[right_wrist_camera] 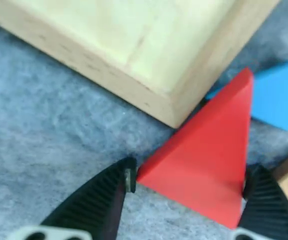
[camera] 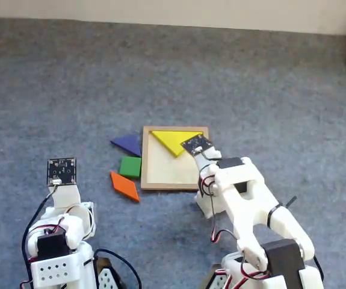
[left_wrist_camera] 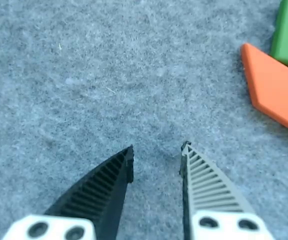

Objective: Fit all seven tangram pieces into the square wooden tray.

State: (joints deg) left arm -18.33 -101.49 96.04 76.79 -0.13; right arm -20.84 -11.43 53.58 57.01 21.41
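Looking down in the high view, the square wooden tray [camera: 166,171] sits mid-desk with 1 yellow triangle [camera: 176,141] inside, along its far edge. A purple triangle [camera: 127,143], a green square [camera: 130,167] and an orange parallelogram [camera: 124,185] lie just outside the tray, on the side nearer the left arm [camera: 61,235]. The right arm [camera: 239,192] extends to the tray's opposite side, and its wrist covers what lies beneath.

From the left wrist view, the left hand [left_wrist_camera: 157,154] is open and empty above bare grey desk [left_wrist_camera: 83,75]. The orange parallelogram and green square lie ahead and off to 1 side, well apart from it.

The right wrist view shows what the high view hides. The right hand [right_wrist_camera: 186,180] grips a red triangle [right_wrist_camera: 209,145], with 1 finger against each of 2 sides. The triangle is just outside the tray's corner, close to the wall, its tip pointing away from the hand. A blue piece [right_wrist_camera: 284,100] lies just beyond it. The tray floor is across the wall from the triangle, so the next move likely needs a lift over the rim. Whether the triangle rests on the desk cannot be told.
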